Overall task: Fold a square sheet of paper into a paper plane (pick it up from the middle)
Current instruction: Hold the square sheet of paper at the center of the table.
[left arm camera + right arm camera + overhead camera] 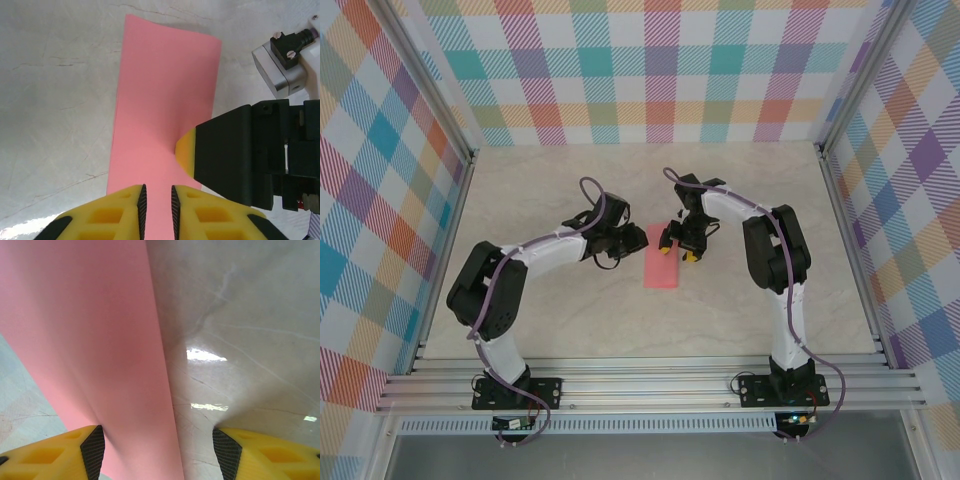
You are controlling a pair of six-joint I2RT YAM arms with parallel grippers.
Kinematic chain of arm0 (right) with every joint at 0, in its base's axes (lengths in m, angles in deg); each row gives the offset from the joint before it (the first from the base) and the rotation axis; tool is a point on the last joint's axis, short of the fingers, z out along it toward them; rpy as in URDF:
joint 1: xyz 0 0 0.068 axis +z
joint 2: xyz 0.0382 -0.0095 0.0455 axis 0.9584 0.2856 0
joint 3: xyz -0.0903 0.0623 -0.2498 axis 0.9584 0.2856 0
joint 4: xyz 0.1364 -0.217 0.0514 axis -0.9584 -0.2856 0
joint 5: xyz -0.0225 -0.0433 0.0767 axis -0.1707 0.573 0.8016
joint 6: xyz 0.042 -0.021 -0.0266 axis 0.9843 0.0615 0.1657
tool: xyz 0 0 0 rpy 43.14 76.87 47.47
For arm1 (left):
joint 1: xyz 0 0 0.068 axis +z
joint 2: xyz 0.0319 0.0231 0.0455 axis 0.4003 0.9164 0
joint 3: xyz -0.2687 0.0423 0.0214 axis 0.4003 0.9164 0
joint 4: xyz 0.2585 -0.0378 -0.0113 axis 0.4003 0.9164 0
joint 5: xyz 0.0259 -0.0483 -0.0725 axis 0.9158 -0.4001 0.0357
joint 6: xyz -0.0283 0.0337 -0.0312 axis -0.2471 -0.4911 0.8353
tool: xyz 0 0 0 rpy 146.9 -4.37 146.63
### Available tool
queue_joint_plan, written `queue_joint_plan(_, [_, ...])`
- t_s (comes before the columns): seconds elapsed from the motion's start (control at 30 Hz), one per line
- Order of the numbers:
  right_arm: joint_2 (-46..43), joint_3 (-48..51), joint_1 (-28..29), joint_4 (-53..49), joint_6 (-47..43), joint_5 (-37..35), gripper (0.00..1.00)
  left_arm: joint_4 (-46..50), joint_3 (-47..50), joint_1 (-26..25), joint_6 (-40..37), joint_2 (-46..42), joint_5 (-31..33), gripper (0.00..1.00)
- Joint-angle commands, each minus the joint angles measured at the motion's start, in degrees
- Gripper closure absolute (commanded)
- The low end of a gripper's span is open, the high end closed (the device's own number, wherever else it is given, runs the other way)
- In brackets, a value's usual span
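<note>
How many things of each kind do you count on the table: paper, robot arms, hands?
Paper: 1
Arms: 2 (left arm, right arm)
Hands: 2 (left hand, right hand)
Total: 5

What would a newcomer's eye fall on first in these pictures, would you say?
The pink paper, a long strip at the middle of the table, against loud checked walls. Over it meet the left gripper, jaws nearly closed, and the right gripper, jaws wide.
</note>
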Motion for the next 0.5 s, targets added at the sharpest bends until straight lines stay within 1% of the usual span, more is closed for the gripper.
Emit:
queue_joint_plan(0.0, [5.66, 2.56, 0.36, -1.91, -0.52, -5.21, 0.36, 1.33, -2.48, -0.91, -0.21, 2.14, -1.86, 0.83])
queue_joint_plan(0.13, [5.86, 2.7, 0.41, -1.87, -0.54, -5.29, 0.36, 1.6, -4.23, -1.17, 0.06, 4.94, -2.26, 0.99])
queue_joint_plan(0.47, [5.86, 3.16, 0.35, -1.78, -0.36, -5.36, 0.36, 4.29, -8.65, -2.83, -0.38, 10.25, -0.06, 1.0])
